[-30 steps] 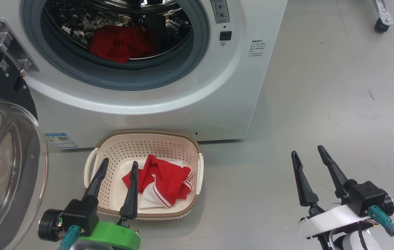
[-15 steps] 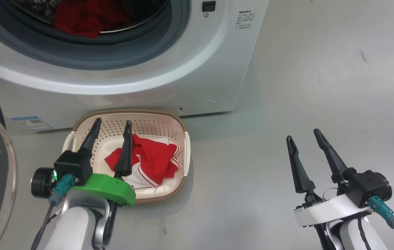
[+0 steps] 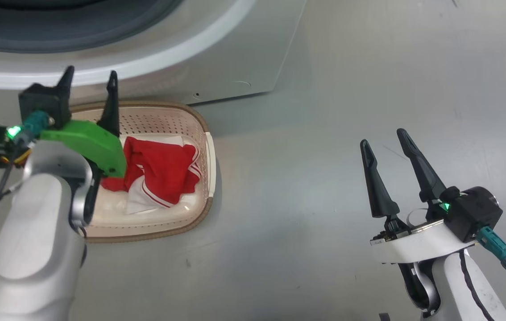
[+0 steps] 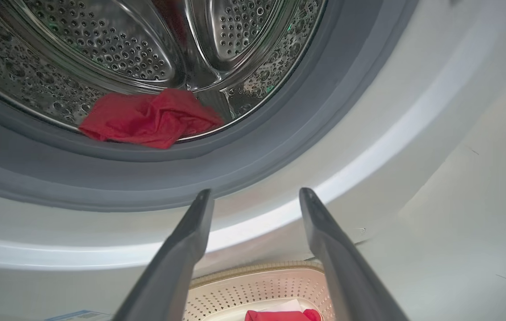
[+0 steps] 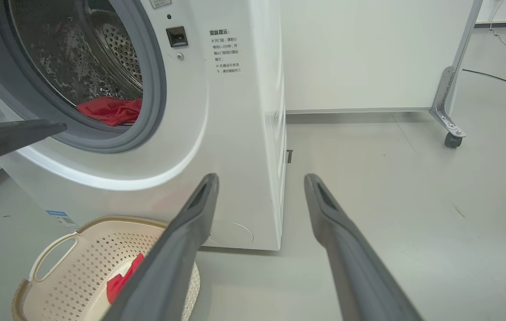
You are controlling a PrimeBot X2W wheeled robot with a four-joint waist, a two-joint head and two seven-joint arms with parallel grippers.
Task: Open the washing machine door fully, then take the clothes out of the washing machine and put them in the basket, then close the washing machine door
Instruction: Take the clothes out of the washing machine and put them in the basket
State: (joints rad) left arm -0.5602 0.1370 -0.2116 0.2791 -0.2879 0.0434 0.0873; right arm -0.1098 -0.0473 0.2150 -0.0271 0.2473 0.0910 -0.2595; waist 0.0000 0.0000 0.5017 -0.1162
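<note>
- The washing machine [image 5: 230,111] has its drum mouth uncovered, so opening the door looks done.
- One red-and-white garment [image 3: 163,167] lies in the cream basket [image 3: 209,147], which sits on the floor [image 3: 302,200] just before the machine.
- A crumpled red garment [image 4: 150,118] lies at the front lip of the steel drum [image 4: 114,49] and is left to fetch.
- The left gripper [image 3: 91,71] is spread and empty above the basket's far rim, aimed at the drum.
- The right gripper [image 3: 382,137] is likewise spread and empty, well apart over bare floor.
- Closing the door comes last.
</note>
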